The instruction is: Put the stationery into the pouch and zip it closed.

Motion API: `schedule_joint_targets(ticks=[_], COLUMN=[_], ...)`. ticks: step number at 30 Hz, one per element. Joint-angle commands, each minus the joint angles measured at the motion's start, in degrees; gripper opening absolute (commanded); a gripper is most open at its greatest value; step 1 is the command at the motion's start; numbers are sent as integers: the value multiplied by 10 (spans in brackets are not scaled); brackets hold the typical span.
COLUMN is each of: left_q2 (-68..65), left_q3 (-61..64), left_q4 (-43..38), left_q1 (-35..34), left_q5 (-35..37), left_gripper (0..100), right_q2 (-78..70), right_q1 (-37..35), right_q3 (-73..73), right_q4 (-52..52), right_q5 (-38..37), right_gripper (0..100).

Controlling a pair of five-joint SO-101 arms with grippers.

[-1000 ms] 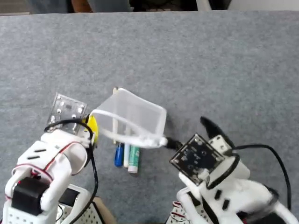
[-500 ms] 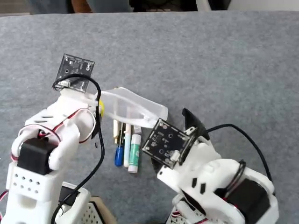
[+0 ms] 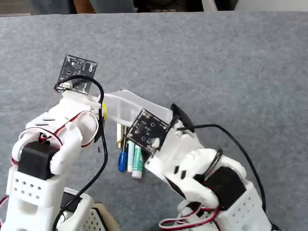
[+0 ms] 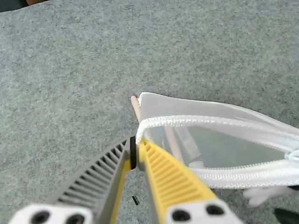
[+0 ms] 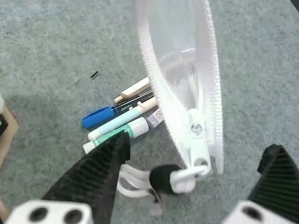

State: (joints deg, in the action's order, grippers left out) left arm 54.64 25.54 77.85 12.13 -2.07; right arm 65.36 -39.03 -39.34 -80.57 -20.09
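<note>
We see the clear pouch (image 4: 219,144) with its zipper open, held up by the left gripper. The stationery (image 5: 122,116), some pens and a pencil, lies on the table beside the pouch, partly under it. The left gripper (image 4: 134,151) is pressed tight on the pouch's corner. The right gripper (image 5: 196,148) stands wide apart on both sides of the pouch's zipper pull (image 5: 201,156) and holds nothing.
</note>
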Motion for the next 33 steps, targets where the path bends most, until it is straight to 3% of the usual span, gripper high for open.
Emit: schedule_joint_targets(ticks=[1, 7, 19, 30, 33], left_q2=[0, -2, -5, -3, 0], left_q3=[-24, -24, -24, -24, -28], left_q4=[11, 11, 9, 14, 20], left_q1=[3, 3, 3, 3, 2], left_q5=[5, 5, 5, 11, 46], left_gripper=[28, 28, 28, 34, 100], right_q2=[0, 0, 0, 0, 0], right_q1=[50, 114, 113, 113, 113], right_q3=[-22, -80, -100, -36, 3], right_q4=[68, 156, 179, 101, 71], right_q5=[4, 4, 4, 4, 4], right_gripper=[427, 390, 9, 12, 12])
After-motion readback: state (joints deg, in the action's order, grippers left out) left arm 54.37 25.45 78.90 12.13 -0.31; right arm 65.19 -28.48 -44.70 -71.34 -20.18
